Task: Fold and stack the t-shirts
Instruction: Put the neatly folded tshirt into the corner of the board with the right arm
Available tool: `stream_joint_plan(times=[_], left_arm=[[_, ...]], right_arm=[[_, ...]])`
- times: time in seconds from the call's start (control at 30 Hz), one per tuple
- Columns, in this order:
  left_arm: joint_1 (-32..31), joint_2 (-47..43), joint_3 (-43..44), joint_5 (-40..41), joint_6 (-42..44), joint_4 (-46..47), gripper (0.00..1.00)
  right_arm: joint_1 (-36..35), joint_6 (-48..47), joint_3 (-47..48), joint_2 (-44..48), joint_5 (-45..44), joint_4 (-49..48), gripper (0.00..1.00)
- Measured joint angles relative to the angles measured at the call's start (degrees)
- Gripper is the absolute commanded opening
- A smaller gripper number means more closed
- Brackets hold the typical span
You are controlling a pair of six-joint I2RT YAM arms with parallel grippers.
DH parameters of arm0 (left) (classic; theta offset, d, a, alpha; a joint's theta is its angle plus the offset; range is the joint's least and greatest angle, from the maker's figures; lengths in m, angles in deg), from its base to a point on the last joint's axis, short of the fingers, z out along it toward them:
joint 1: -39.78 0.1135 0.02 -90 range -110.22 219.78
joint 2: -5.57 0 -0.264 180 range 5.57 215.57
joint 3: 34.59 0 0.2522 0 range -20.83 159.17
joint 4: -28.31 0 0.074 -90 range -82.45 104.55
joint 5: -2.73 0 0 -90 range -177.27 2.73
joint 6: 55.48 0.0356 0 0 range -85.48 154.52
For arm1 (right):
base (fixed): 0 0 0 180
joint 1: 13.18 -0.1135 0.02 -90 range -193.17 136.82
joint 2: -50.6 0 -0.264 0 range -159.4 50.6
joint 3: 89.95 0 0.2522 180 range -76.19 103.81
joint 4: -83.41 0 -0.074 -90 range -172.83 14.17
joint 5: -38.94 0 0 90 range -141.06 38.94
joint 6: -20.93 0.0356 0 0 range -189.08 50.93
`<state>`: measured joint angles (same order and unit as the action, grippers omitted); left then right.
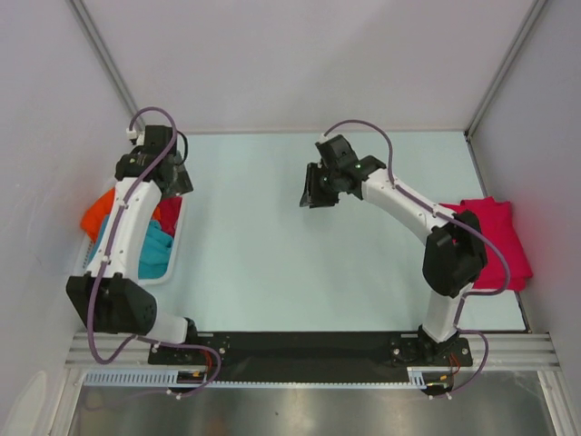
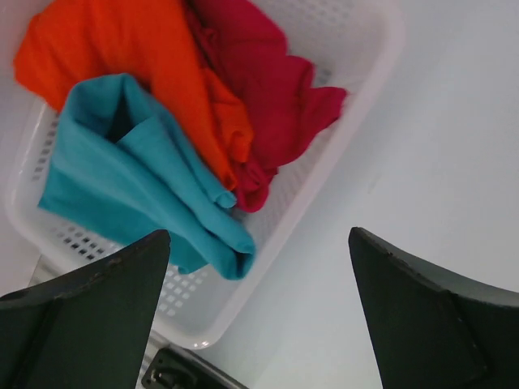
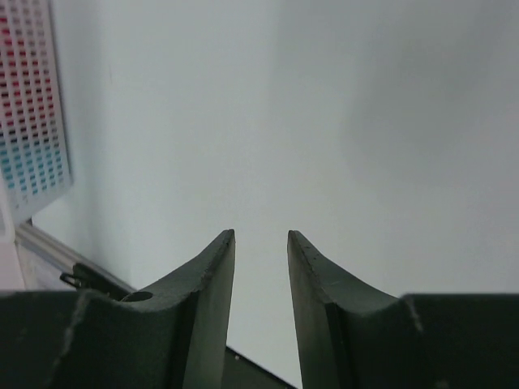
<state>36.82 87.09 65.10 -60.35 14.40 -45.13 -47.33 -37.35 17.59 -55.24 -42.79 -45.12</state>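
A white slotted basket (image 2: 366, 97) at the table's left holds three crumpled t-shirts: an orange one (image 2: 122, 49), a teal one (image 2: 138, 178) and a crimson one (image 2: 272, 89). My left gripper (image 2: 259, 235) hovers above the basket's right rim, open wide and empty; from above it (image 1: 172, 177) sits over the basket (image 1: 172, 265). A second crimson t-shirt (image 1: 497, 238) lies folded at the table's right edge, partly behind my right arm. My right gripper (image 1: 313, 195) hangs over the middle of the table, jaws (image 3: 261, 233) a little apart with nothing between them.
Pale enclosure walls stand on the left, back and right. A black mounting rail (image 1: 300, 350) runs along the near edge between the arm bases. The basket's slotted side (image 3: 32, 105) shows at the far left of the right wrist view.
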Motion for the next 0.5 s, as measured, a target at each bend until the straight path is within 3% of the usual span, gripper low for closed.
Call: stream_joint_plan(times=[0.27, 0.5], left_arm=[[2.86, 2.27, -1.22, 8.41, -6.91, -6.69, 0.96], [12.98, 1.64, -7.98, 8.24, -7.91, -5.18, 0.95]], right_arm=[[-1.29, -0.11, -8.72, 6.40, 7.93, -2.25, 0.36], [-1.14, -0.70, -10.54, 12.02, 8.79, -2.01, 0.36]])
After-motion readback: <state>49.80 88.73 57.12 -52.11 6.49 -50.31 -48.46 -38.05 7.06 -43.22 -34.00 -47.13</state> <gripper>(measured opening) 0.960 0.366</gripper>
